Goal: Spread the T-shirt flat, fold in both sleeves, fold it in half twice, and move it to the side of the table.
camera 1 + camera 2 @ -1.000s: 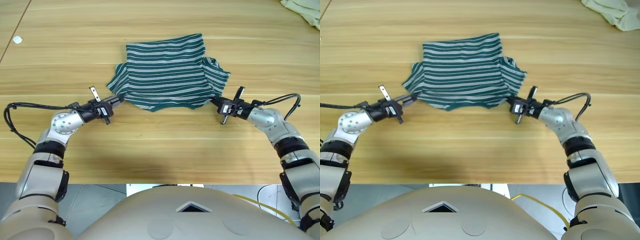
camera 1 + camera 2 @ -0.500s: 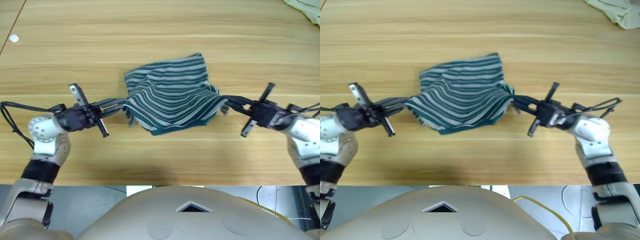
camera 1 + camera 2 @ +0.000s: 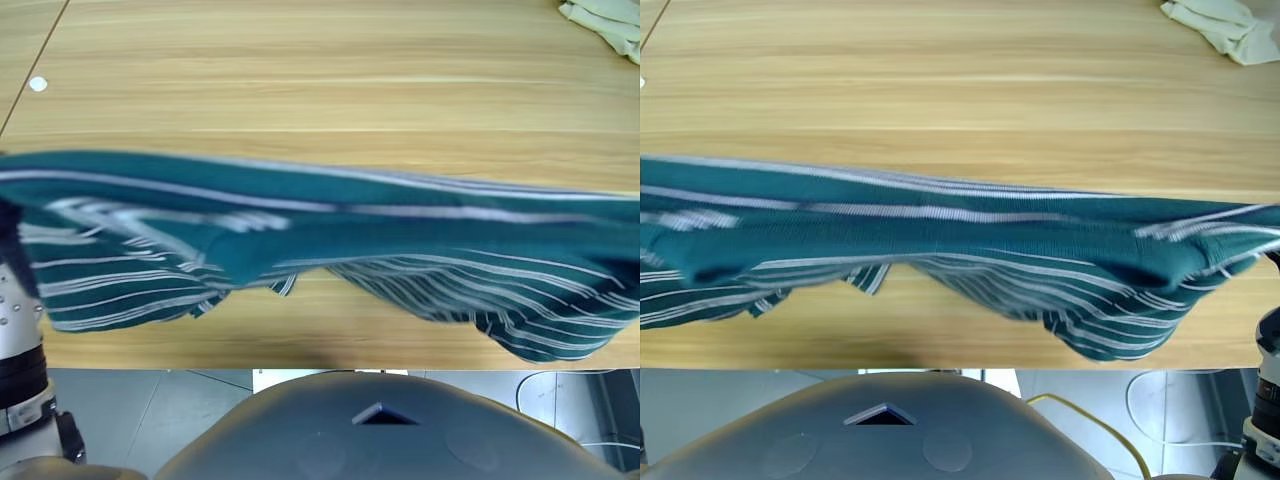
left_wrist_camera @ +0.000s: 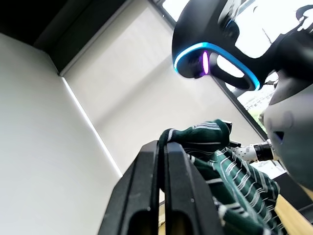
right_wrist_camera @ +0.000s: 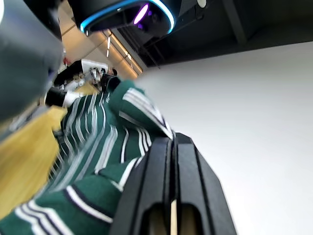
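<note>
Head views: the dark green, white-striped knit T-shirt is held up above the pale wooden worktop. It is stretched wide between the two pincers. Its upper edge is pulled nearly straight, and loose folds sag below it. A cream cloth lies on the far corner, well apart on the right pincer's side.

Left wrist view: the left pincer is clenched, its two black fingers pressed together on a bunched corner of the T-shirt. The rest of the cloth trails away from its tip.

Right wrist view: the right pincer is likewise clamped on the T-shirt, with striped cloth gathered just at its tip and running off toward the other arm.

The T-shirt looks light, soft and limp, with some stretch. It will likely drape and wrinkle rather than hold a shape. Thin knit may creep out of a pinch, so doubled fabric at opposite corners or along a seam seems the safest hold.
</note>
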Robot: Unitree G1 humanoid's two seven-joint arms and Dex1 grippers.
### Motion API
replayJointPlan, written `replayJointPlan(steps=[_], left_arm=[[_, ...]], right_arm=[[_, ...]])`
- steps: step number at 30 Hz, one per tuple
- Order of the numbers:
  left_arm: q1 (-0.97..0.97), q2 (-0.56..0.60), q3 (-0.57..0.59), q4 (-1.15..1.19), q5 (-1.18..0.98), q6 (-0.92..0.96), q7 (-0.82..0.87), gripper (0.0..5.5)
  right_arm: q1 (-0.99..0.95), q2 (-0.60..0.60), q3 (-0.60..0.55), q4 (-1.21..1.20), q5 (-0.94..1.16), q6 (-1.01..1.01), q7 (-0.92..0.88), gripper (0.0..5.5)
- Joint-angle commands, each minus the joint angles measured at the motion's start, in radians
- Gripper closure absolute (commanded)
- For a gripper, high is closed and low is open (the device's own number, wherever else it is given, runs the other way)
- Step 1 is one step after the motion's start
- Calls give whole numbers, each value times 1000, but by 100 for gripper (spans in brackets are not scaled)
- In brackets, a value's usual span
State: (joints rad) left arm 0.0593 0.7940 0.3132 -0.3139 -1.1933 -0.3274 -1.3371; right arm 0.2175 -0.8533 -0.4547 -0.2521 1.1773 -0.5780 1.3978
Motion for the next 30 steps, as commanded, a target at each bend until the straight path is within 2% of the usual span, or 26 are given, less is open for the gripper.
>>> replayJointPlan(steps=[1,4,7,8,10,11,12,13,14,15,16,18,20,22,24,26,27,28,30], left_arm=[[-52,-56,-162,238,487,-149,-62,547],[-110,-53,-283,495,777,-280,-105,547],[-300,-50,-408,777,962,-324,-159,547],[-429,-60,-463,906,1035,-304,-181,547],[-745,-87,-596,1195,1275,-277,-104,547],[-1049,-131,-625,1356,1383,-146,200,547],[-1252,-162,-636,1458,1447,-55,425,547],[-1508,-167,-520,1534,1381,54,815,547],[-1684,-151,-388,1578,1276,119,1078,547],[-1779,-127,-268,1592,1160,128,1179,547],[-1825,-109,-205,1588,1102,94,1203,547],[-1759,-92,-268,1547,1191,-52,1177,547],[-1593,-83,-320,1498,1270,-227,1181,547],[-1345,-77,-291,1443,1254,-418,1167,547],[-1055,-91,-232,1385,1187,-608,1111,547],[-829,-135,-239,1378,1119,-698,958,547],[-729,-172,-255,1367,1051,-667,792,547],[-619,-191,-318,1377,1047,-682,641,547],[-470,-207,-407,1399,1079,-703,450,547]], right_arm=[[-105,81,189,153,-404,-28,11,550],[-172,67,317,225,-736,-2,-58,550],[-431,92,481,489,-1135,3,-169,550],[-569,101,553,617,-1235,12,-168,550],[-921,155,697,930,-1445,81,-237,550],[-1231,216,756,1154,-1575,219,-552,550],[-1437,260,789,1302,-1658,316,-785,550],[-1675,270,718,1407,-1645,428,-1176,550],[-1833,261,645,1461,-1608,482,-1421,550],[-1915,245,580,1475,-1559,484,-1532,550],[-1947,235,552,1473,-1538,464,-1562,550],[-1867,240,571,1450,-1547,390,-1493,550],[-1705,237,633,1428,-1599,306,-1481,550],[-1489,187,673,1374,-1660,187,-1596,550],[-1268,145,647,1327,-1643,79,-1663,550],[-1129,138,642,1315,-1630,19,-1686,550],[-1092,147,645,1332,-1621,8,-1665,550],[-1053,163,654,1340,-1599,-25,-1583,550],[-981,186,678,1321,-1558,-108,-1412,550]])
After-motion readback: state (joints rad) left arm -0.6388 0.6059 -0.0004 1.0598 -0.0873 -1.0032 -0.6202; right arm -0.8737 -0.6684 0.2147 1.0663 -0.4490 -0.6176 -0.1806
